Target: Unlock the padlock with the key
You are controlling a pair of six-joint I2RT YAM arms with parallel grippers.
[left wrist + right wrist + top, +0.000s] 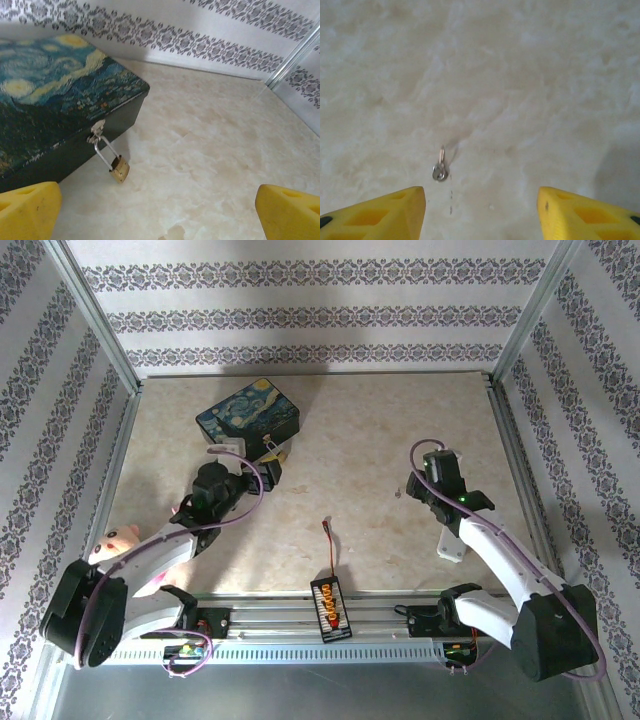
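Your right gripper (482, 215) hangs open and empty over the key (440, 168), flat on the counter (530, 75) at lower centre-left, placed for pickup. Your left gripper (159, 212), wide open, faces the padlock (120, 169) hanging from the box (50, 115), probably to steady it.

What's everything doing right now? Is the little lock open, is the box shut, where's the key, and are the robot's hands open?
padlock: looks shut, hanging by its shackle from the box's latch
painted box: lid down
key: lying flat on the table, not held, just ahead of the right gripper's fingers
left gripper: open, empty
right gripper: open, empty
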